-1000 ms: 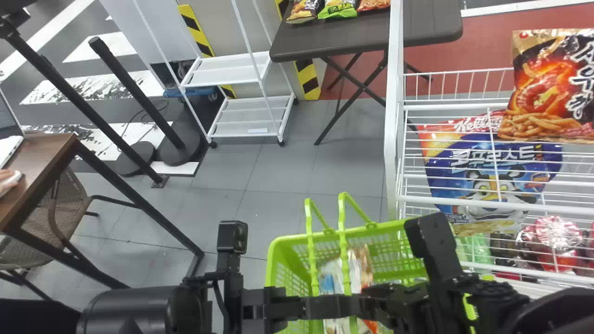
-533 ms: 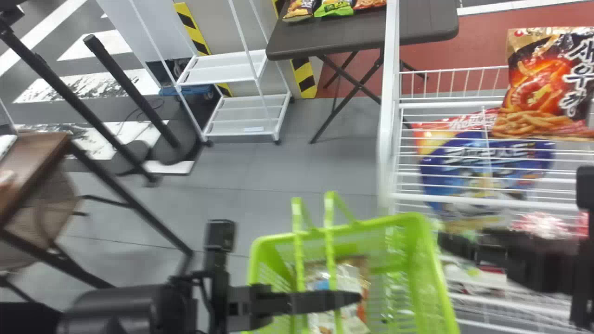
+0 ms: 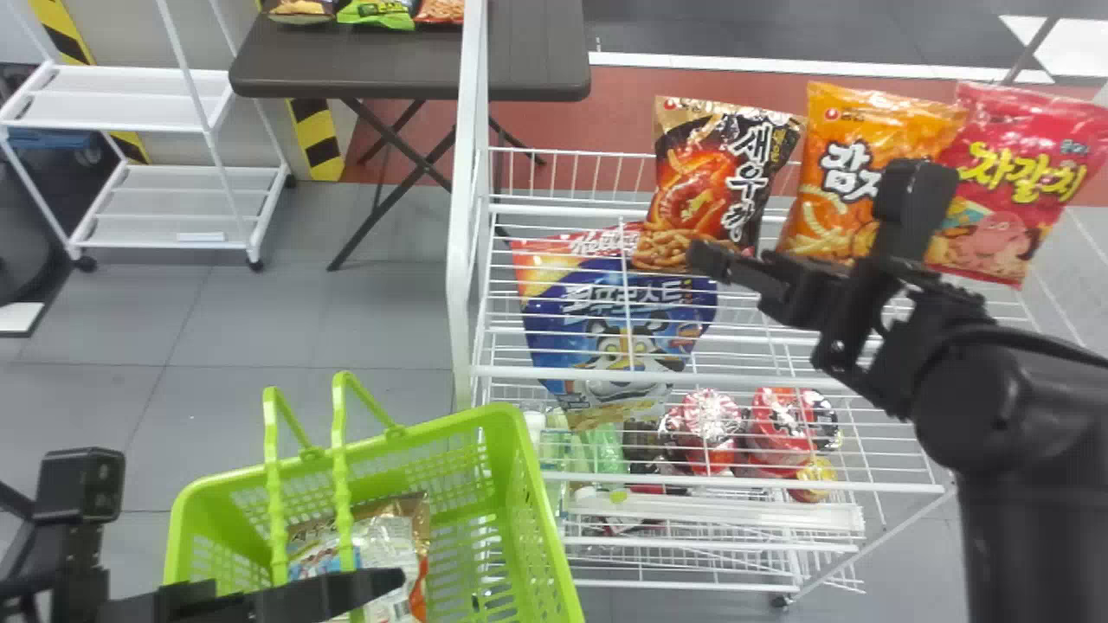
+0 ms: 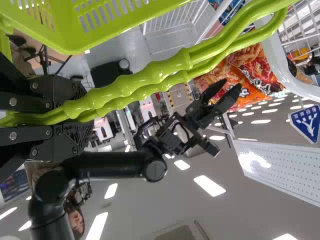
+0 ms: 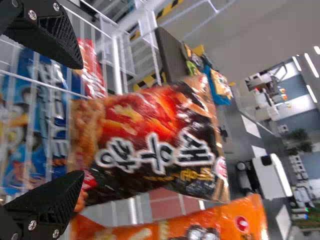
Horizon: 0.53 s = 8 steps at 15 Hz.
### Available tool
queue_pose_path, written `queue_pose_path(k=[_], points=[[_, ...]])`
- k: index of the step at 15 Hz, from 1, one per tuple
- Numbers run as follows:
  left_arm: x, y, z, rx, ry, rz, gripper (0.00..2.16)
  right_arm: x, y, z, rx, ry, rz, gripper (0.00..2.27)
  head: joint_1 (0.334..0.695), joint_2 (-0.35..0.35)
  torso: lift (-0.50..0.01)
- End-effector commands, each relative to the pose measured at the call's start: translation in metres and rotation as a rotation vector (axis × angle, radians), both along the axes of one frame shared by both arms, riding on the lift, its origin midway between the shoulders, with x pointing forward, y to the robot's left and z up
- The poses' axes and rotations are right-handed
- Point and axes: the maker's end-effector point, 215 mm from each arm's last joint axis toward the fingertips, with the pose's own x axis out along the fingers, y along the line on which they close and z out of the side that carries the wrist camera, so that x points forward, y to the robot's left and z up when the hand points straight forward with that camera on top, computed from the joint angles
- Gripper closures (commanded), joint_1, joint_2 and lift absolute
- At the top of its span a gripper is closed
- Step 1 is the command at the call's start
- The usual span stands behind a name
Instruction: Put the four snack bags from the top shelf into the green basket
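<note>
The black snack bag reads "새우깡", the orange bag begins "감", the red bag "자갈치", the blue bag "콘푸로스트".

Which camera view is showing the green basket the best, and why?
The head view, because it looks down into the basket and shows its rim, inside walls and a packet in it. The left wrist view shows, close up, its handles in the left gripper and part of its side.
</note>
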Motion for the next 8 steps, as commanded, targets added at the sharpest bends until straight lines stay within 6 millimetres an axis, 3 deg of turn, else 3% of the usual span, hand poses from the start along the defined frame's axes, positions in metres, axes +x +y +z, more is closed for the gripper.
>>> queue_pose_path(k=[1,3,5,6,8], points=[[-0.002,0.002,0.001,-0.008,0.000,0.001,2.15,0.046,-0.012,0.016,-0.024,-0.091,-0.034,0.07,0.695,-0.086,0.000],[-0.003,0.002,-0.001,-0.008,0.003,0.001,2.15,0.070,-0.008,0.003,-0.061,-0.070,-0.025,0.08,0.695,-0.092,0.000],[-0.003,0.005,-0.002,-0.014,0.003,0.005,2.15,0.080,0.002,-0.006,-0.087,-0.046,0.005,0.27,0.695,-0.090,0.000],[-0.002,0.008,-0.003,-0.013,0.001,0.009,2.15,0.079,0.008,-0.009,-0.092,-0.039,0.026,0.63,0.695,-0.081,0.000],[-0.001,0.011,-0.004,-0.012,0.002,0.014,2.15,0.071,0.014,-0.017,-0.071,-0.028,0.048,2.04,0.695,-0.065,0.000]])
